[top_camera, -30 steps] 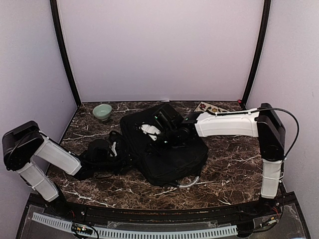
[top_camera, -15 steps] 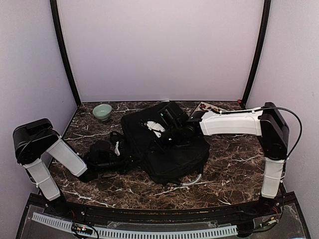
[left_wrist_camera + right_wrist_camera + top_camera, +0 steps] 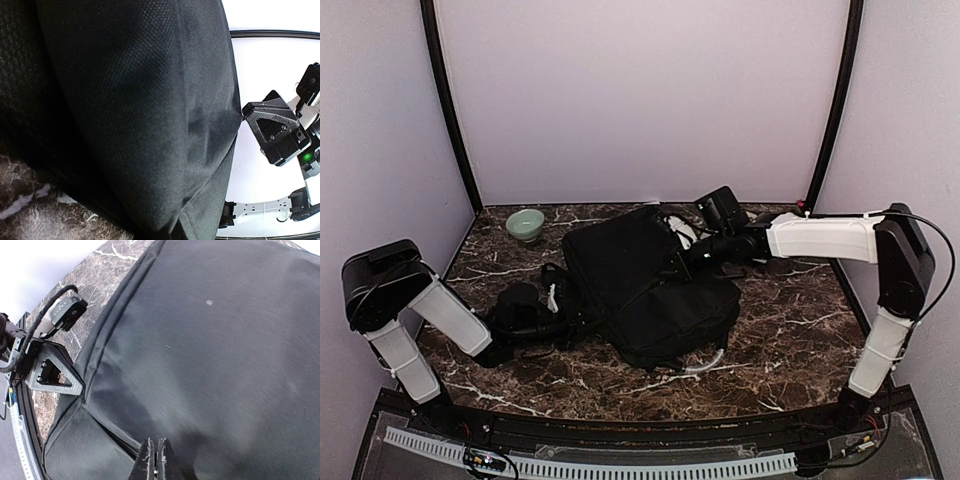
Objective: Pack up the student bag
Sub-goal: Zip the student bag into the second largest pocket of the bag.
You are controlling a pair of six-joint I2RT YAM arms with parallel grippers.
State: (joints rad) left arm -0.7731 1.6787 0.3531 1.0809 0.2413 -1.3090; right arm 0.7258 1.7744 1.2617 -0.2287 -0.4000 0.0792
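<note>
Centrally on the dark marble counter (image 3: 790,330): student bag (image 3: 650,290), black, lying flat, long side running from far left to near right. Over its middle: right gripper (image 3: 682,258), fingers (image 3: 148,462) pressed together, at the bag's zipper, whose line runs to the tips in the right wrist view. Behind it, white forearm reaching in from the right, held above the counter. At the bag's left side, among a tangle of black straps (image 3: 535,295): left gripper (image 3: 548,318), low over the counter, pressed together. Any hold on strap or fabric impossible to tell, with the left wrist view filled mostly by black weave. Far left, well apart from the bag: small pale green bowl (image 3: 525,223), upright. Just beside the bag's near edge, on the counter: short curved clear tube (image 3: 705,366).
</note>
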